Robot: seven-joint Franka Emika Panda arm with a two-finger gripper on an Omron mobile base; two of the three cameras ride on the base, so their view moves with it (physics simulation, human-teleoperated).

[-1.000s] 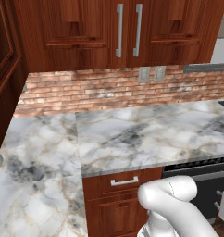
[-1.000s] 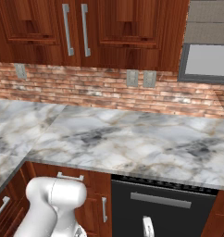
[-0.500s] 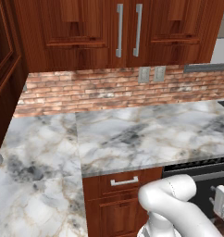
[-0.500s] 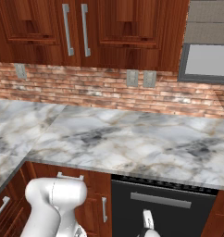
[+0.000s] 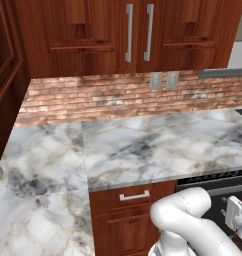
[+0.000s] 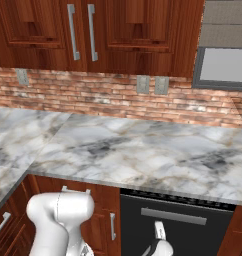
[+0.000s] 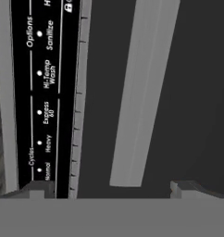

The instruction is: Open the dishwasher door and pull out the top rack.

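Note:
The dishwasher door is a shut black panel under the marble counter, with a grey bar handle across its upper part. My gripper hangs just below the handle's left portion, close to the panel. In the hand view, rolled a quarter turn, the handle runs up the picture. Its near end lies ahead between my open gripper's fingertips, which touch nothing. The control strip with its cycle labels runs along the door's top edge. From the left, the door and gripper sit at lower right. The top rack is hidden behind the door.
A reddish-brown drawer front with a small silver handle sits left of the dishwasher. The marble counter overhangs the door, and its edge is close above the hand. Brick backsplash and upper cabinets stand behind. My white elbow is low, in front of the drawers.
The hand has risen slightly along the black door toward the bar handle. The door is still shut and the base has not moved.

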